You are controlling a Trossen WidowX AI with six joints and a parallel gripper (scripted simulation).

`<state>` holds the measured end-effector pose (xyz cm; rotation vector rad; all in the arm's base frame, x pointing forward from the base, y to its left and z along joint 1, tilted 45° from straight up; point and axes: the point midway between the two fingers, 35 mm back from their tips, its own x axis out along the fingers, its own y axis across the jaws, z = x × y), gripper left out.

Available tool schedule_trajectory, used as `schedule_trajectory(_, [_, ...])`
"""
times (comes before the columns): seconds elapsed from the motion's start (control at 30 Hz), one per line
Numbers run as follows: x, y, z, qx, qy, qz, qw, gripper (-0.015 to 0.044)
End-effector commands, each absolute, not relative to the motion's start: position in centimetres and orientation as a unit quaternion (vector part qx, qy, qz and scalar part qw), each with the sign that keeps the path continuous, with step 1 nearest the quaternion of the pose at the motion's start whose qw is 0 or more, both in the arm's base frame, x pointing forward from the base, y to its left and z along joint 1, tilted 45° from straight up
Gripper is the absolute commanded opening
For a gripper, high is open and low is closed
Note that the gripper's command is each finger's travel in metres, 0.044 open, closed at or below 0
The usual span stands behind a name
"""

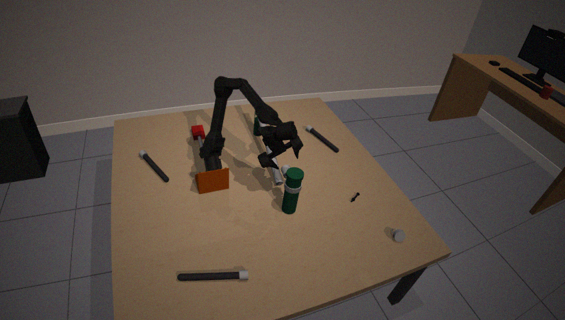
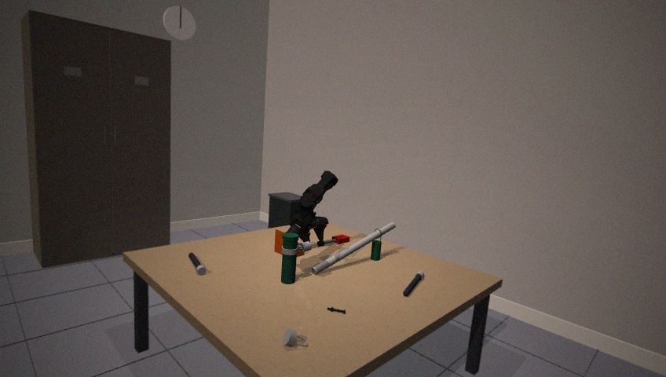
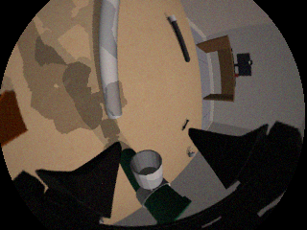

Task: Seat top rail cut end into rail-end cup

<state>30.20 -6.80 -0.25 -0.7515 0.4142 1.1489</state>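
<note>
Rail (image 3: 110, 57) beyond open tool (image 3: 153, 168) (apart).

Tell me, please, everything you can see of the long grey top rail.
The top rail is a long, pale grey, metal-looking round tube. It lies slanted: its high end passes through the loop atop the small green post, and its cut end rests low on the table, short of the big green post. That end is outside the rail-end cup. The open gripper does not touch it.
</note>
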Motion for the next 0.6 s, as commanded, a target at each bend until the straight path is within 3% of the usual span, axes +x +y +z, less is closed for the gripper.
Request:
schedule_trajectory(0.0, [30.2, -6.7, 0.7, -0.343, 0.19, 0.527, 0.754, 0.044])
schedule_trajectory(0.1, [30.3, -6.8, 0.8, -0.32, 0.205, 0.521, 0.765, 0.044])
schedule_trajectory(0.3, [30.4, -6.4, 6.9, -0.071, 0.337, 0.452, 0.823, 0.044])
schedule_trajectory(0.57, [29.2, -5.1, 14.3, 0.223, 0.462, 0.33, 0.792, 0.044])
